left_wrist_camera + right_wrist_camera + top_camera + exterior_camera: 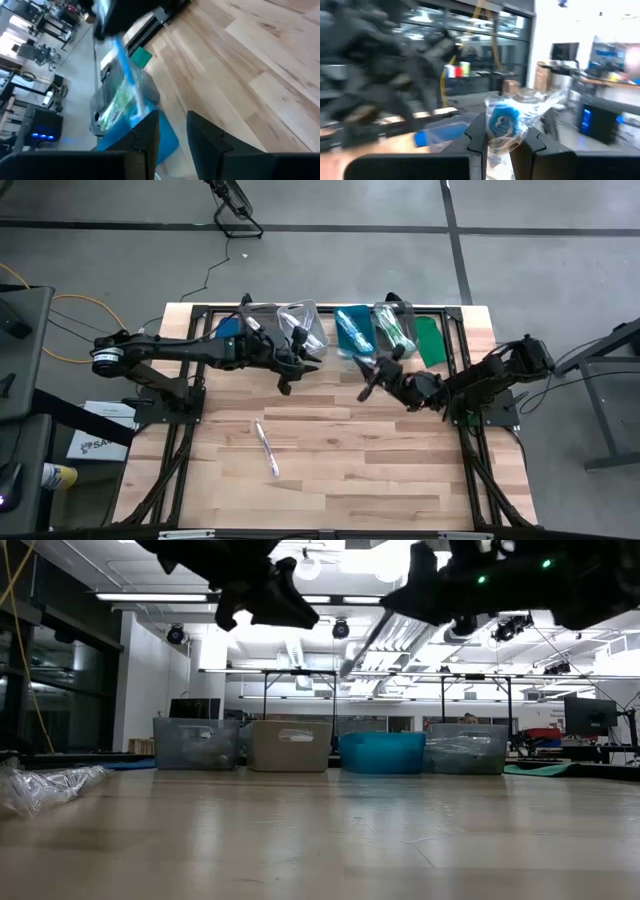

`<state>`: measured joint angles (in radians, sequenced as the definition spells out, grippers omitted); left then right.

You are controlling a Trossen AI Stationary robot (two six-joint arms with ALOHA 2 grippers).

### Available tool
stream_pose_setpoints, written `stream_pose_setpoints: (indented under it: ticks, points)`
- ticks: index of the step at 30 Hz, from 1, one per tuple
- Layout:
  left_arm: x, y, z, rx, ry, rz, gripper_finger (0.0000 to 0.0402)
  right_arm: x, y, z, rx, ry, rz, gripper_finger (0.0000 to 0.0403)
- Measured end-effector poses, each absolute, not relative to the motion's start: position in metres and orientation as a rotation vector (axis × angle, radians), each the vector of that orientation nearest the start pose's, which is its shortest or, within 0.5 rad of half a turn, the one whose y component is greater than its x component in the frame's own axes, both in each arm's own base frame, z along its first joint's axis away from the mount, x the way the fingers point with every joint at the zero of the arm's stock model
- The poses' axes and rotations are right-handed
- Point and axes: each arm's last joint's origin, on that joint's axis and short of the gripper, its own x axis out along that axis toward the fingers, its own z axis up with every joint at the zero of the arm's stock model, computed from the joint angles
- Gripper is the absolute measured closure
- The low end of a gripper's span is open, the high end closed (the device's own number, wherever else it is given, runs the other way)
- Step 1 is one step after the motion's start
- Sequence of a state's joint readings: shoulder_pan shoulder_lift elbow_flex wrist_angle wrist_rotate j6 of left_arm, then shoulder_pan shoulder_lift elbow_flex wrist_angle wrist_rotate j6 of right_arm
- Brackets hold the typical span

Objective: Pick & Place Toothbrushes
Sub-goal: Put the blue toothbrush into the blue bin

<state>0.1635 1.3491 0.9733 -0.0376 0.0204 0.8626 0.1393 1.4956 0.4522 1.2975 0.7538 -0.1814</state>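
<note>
Pale wooden bench [400,450], planked, smooth with a soft sheen. Clear glossy plastic wrap around a toothbrush [267,448]. Translucent grey plastic bin [196,744]; opaque teal plastic bin [382,752]. Matt black hard-looking right hand [499,145], pinching crinkled clear wrap.

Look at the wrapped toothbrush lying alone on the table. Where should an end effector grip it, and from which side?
Grip the toothbrush at mid-handle, coming straight down from above. It lies flat on the bare wooden table, long and thin, so the fingers should likely close across its narrow width. Nothing lies near it to block a descent.
</note>
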Motion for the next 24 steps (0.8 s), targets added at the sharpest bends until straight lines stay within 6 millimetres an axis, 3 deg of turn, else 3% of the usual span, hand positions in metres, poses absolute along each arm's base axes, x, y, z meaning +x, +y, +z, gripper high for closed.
stream_pose_setpoints:
  ticks: [4,11,15,24]
  points:
    - [0.295,0.048,0.28,0.807,0.444,-0.043,0.0307,0.262,0.001,0.208,-0.026,-0.192,-0.693,0.036]
    - [0.287,0.047,0.244,0.757,0.409,-0.01,0.0307,0.259,-0.034,0.209,0.022,-0.228,-0.82,0.036]
    - [0.279,0.045,0.227,0.713,0.273,0.032,0.0307,0.257,-0.054,0.205,0.123,-0.262,-0.896,0.036]
    - [0.238,0.038,0.193,0.711,-0.015,0.135,0.0307,0.263,-0.082,0.173,0.251,-0.262,-1.034,0.036]
